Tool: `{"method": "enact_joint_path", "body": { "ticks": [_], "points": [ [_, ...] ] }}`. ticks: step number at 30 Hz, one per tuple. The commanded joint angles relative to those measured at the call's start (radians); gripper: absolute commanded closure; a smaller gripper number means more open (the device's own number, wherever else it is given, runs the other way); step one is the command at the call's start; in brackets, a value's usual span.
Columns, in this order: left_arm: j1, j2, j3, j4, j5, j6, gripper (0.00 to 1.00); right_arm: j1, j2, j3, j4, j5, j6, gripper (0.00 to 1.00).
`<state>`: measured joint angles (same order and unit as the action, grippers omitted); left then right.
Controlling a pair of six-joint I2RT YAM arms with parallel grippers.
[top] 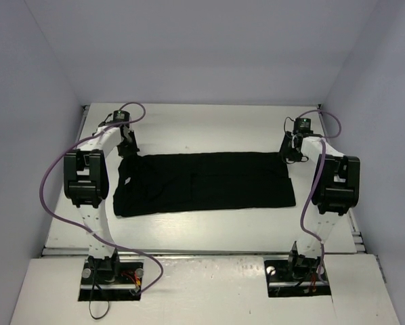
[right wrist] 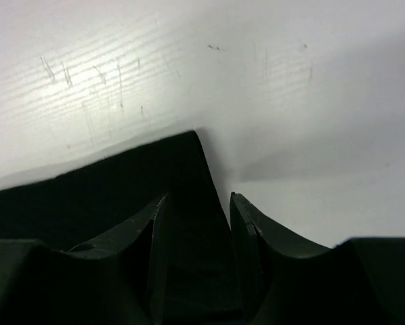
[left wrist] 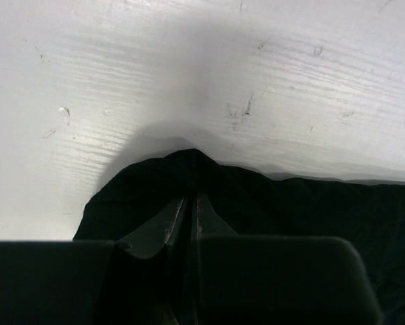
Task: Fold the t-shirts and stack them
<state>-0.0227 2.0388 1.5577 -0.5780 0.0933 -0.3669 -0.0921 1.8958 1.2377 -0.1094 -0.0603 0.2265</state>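
The black t-shirt (top: 202, 181) lies flat on the white table (top: 209, 125) as a long band folded lengthwise; no logo shows. My left gripper (top: 128, 150) is at its far left corner. In the left wrist view the jaws (left wrist: 189, 198) are pressed together on a raised bump of black cloth (left wrist: 290, 203). My right gripper (top: 290, 153) is at the far right corner. In the right wrist view the gripper (right wrist: 197, 196) is open, and the pointed corner of the cloth (right wrist: 87, 196) lies between its fingers, which have not closed on it.
Purple-grey walls enclose the table on the left, back and right. Bare white table surface (top: 202, 223) lies in front of the shirt and behind it. Purple cables loop off both arms (top: 53, 176).
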Motion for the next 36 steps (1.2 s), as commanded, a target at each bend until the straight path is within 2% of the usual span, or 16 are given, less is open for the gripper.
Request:
{"method": "enact_joint_path", "body": {
  "ticks": [1,5,8,9,22,25,28,34,36],
  "points": [
    [0.014,-0.051,0.06,0.01,0.013,0.025,1.0,-0.01,0.024,0.076,0.033,-0.025,-0.042,0.64],
    [0.017,-0.051,0.065,0.01,0.013,0.032,1.0,-0.012,0.07,0.093,0.037,-0.039,-0.052,0.74],
    [0.044,-0.039,0.079,0.01,0.006,0.044,1.0,-0.02,0.088,0.09,0.047,-0.029,-0.053,0.96],
    [0.055,-0.035,0.085,0.011,0.008,0.047,1.0,-0.025,0.092,0.086,0.051,-0.023,-0.054,1.0],
    [0.115,0.026,0.167,0.058,0.046,0.068,1.0,-0.078,0.113,0.108,0.065,0.012,-0.066,1.0],
    [0.113,0.063,0.185,0.058,0.053,0.076,1.0,-0.077,0.115,0.113,0.065,0.002,-0.064,0.94],
    [0.113,0.084,0.209,0.055,0.061,0.088,0.94,-0.076,0.099,0.125,0.064,-0.004,-0.063,0.85],
    [0.123,0.063,0.258,0.039,0.056,0.095,0.52,-0.072,0.008,0.154,0.056,-0.022,-0.047,0.68],
    [0.124,0.033,0.285,-0.001,0.046,0.094,0.45,-0.072,-0.046,0.155,0.046,-0.03,-0.04,0.62]
  ]
}}
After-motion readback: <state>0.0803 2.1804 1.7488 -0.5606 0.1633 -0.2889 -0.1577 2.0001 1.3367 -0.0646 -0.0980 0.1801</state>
